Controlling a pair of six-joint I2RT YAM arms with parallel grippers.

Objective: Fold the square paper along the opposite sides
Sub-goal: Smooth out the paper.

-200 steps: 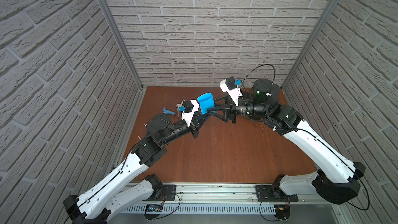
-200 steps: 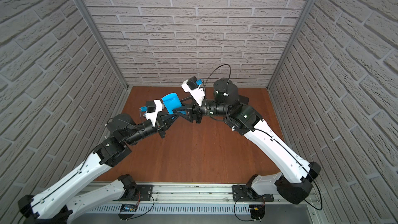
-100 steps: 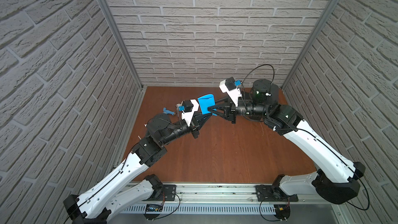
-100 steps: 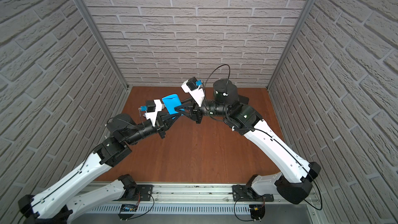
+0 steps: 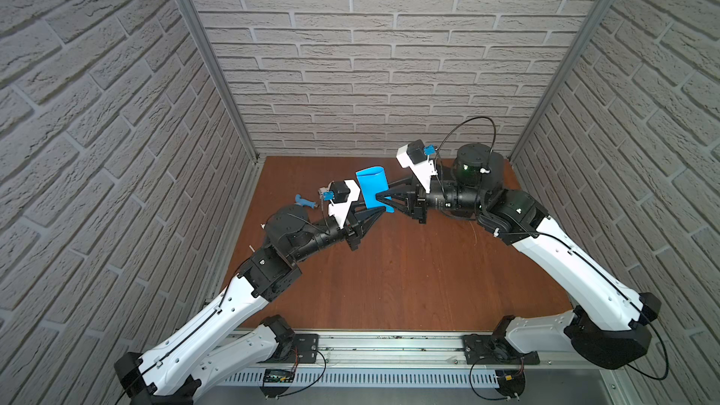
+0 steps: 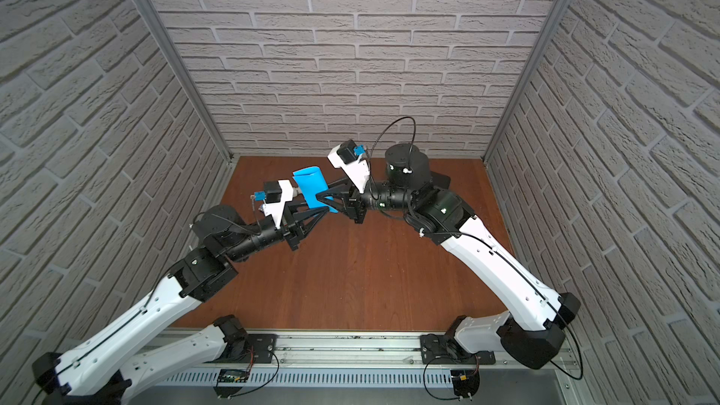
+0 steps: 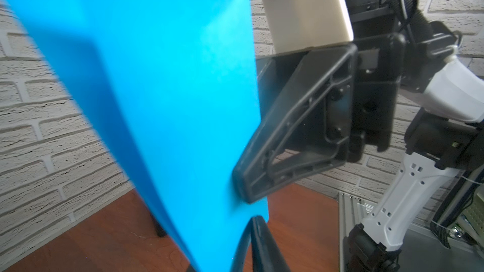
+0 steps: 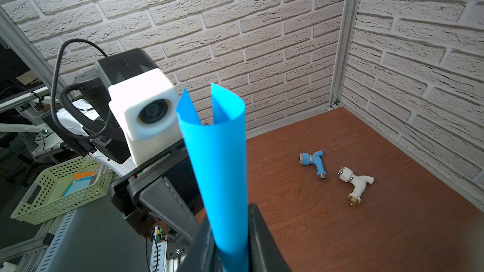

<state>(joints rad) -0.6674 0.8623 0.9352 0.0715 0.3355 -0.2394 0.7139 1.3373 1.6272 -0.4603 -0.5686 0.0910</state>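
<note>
— Where is the paper (image 5: pixel 372 185) sitting?
— It is hanging in the air over the back of the table (image 5: pixel 389 274), curling into a loose, open tube.
— What is gripping it?
— The right gripper (image 5: pixel 380 199) is clamping one end between its fingers. The left gripper (image 5: pixel 380 212) is hovering at the bottom corner, and I cannot tell whether its fingers are apart or together.
— Anything else?
— A blue tap (image 8: pixel 315 163) and a white tap (image 8: pixel 356 183) are lying side by side on the table.
</note>
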